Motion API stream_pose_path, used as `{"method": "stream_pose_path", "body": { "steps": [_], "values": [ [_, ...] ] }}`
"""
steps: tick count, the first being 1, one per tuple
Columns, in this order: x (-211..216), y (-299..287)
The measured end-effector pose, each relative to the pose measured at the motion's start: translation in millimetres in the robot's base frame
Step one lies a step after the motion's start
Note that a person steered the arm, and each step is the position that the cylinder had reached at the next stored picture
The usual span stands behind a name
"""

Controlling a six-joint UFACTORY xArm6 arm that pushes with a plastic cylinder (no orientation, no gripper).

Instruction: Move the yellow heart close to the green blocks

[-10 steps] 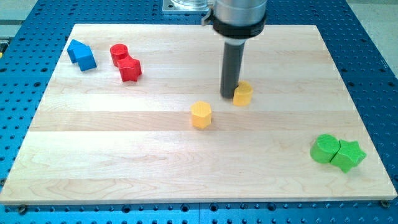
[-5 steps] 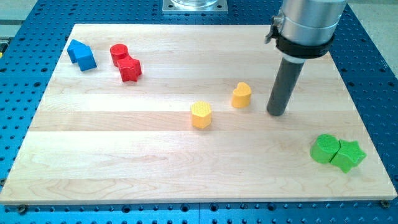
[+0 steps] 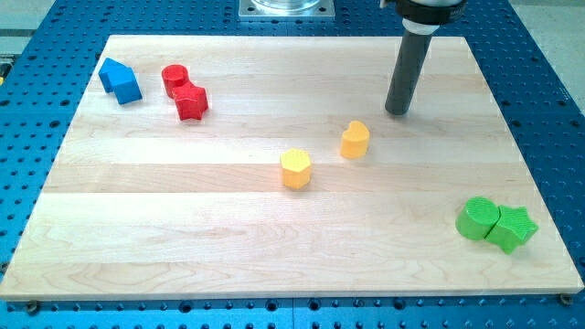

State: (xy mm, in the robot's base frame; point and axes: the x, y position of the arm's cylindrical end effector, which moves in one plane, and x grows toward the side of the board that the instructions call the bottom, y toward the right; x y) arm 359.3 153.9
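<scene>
Since the earlier frame my tip (image 3: 397,111) has withdrawn toward the view's top, bare and touching nothing, while the yellow heart (image 3: 356,140) remains mid-board, well apart from the green blocks (image 3: 494,222), so the push is still outstanding.

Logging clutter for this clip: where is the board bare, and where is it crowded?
Bare: the bottom-left stretch below the yellow hexagon, and the lane between the yellow heart and the green blocks. Crowded: the top-left, with blue block, red cylinder, red star. My tip stands up-right of the heart.
</scene>
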Motion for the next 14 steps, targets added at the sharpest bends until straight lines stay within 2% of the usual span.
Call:
{"method": "stream_pose_path", "body": {
  "steps": [6,7,8,9,10,12,13,14],
  "values": [
    [0.9,-0.2],
    [-42.3,-9.3],
    [-44.6,-40.3],
    [2.6,-66.0],
    [41.3,-64.9],
    [78.0,-65.0],
    [89.8,-89.0],
    [125.0,-88.1]
  ]
}}
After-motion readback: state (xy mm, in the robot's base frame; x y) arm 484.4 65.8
